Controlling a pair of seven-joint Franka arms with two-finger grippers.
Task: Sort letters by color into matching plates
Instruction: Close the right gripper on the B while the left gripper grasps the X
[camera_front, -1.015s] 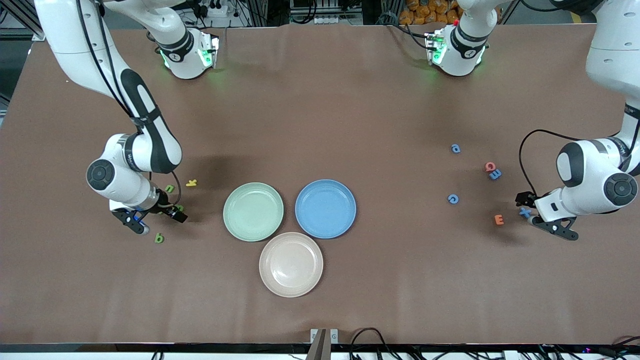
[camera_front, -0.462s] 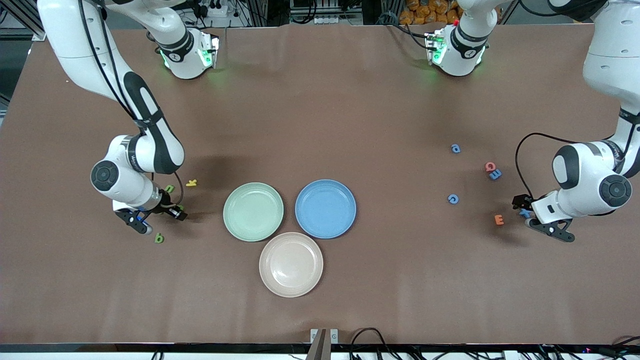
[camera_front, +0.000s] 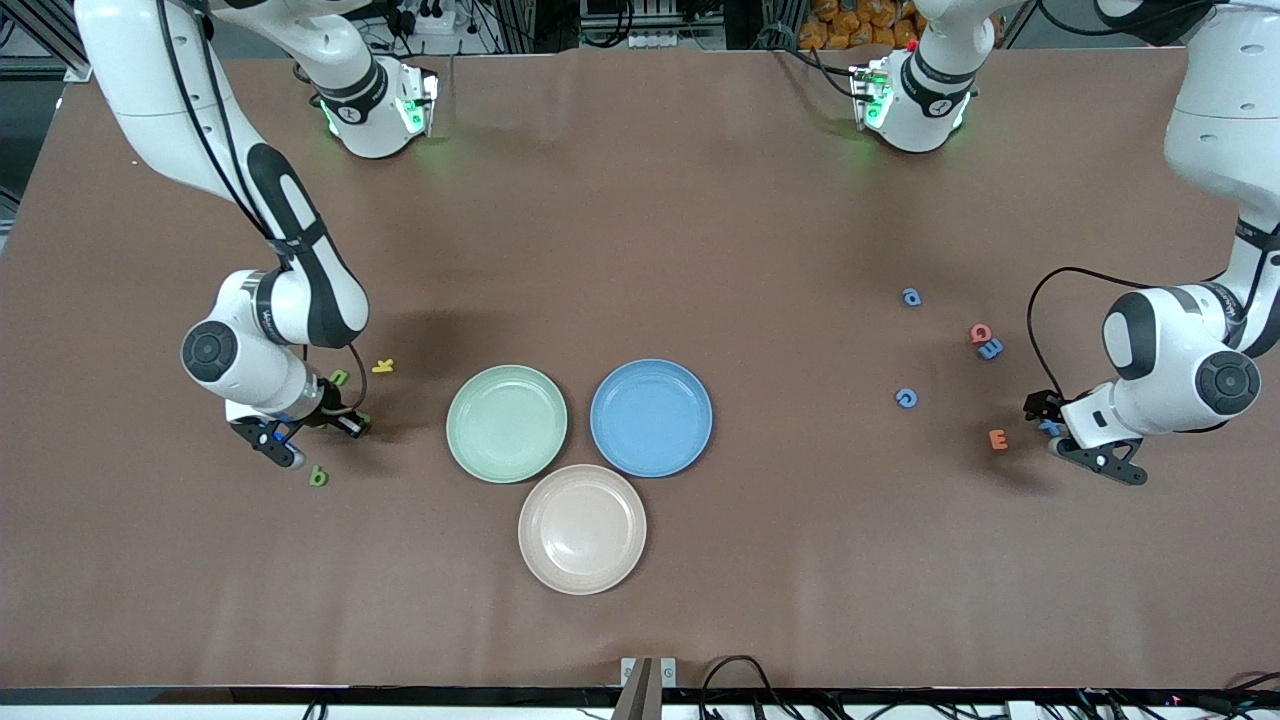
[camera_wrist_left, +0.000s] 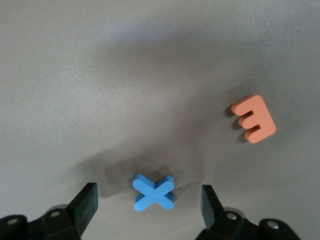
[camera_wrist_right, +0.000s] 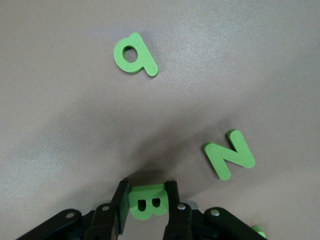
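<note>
My right gripper (camera_front: 355, 423) (camera_wrist_right: 146, 197) is down at the table near the right arm's end, shut on a green letter B (camera_wrist_right: 145, 204) (camera_front: 362, 416). A green N (camera_wrist_right: 229, 154) (camera_front: 339, 377), a green letter with a round loop (camera_wrist_right: 134, 55) (camera_front: 318, 476) and a yellow letter (camera_front: 382, 366) lie around it. My left gripper (camera_front: 1052, 432) (camera_wrist_left: 149, 199) stands open astride a blue X (camera_wrist_left: 153, 192) (camera_front: 1047, 428) without touching it. An orange E (camera_wrist_left: 254, 118) (camera_front: 998, 439) lies beside it. The mint green plate (camera_front: 470, 400), the blue plate (camera_front: 620, 385) and the beige plate (camera_front: 545, 500) hold nothing.
More letters lie toward the left arm's end: a blue one (camera_front: 911, 297), a red one (camera_front: 979, 333) touching a blue one (camera_front: 990, 348), and a blue c (camera_front: 906, 398). The three plates sit close together mid-table, the beige one nearest the front camera.
My right gripper has shut on the green B. My left gripper has shifted a little over the blue X, which now sits between its fingers.
</note>
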